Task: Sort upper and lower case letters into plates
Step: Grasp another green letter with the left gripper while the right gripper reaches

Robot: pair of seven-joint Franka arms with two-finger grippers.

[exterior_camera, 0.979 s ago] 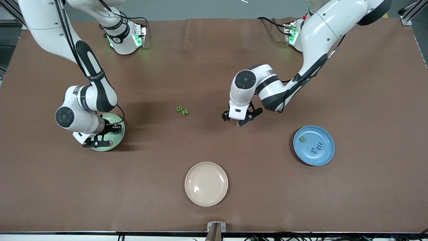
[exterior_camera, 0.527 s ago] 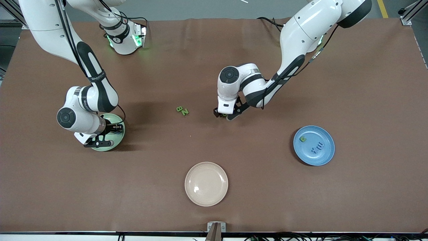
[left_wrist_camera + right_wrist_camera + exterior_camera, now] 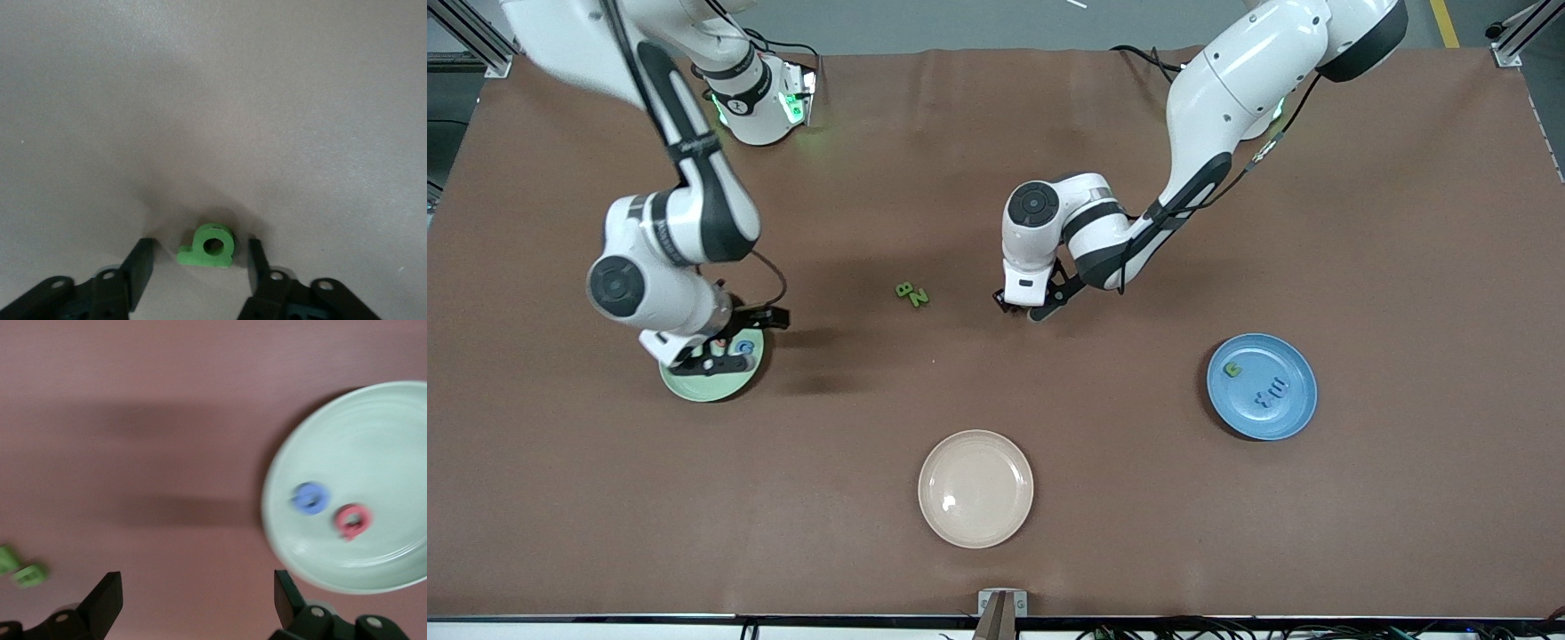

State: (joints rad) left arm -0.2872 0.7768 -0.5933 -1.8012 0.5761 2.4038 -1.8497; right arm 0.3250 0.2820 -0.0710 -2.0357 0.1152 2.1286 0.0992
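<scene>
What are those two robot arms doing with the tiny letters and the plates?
They are sorting toy letters onto plates. The left gripper is down at the table with its fingers on either side of a small green letter, not yet squeezing it. The right gripper hangs open over the mint green plate, where a blue letter and a red letter lie. The blue plate holds a few letters too. Two green letters wait on the table, and the beige plate has none.

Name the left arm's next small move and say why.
Probably close the left hand on the small green letter, then lift. The letter lies on the bare table between the parted fingers, not yet gripped, so it looks ready to grasp.
</scene>
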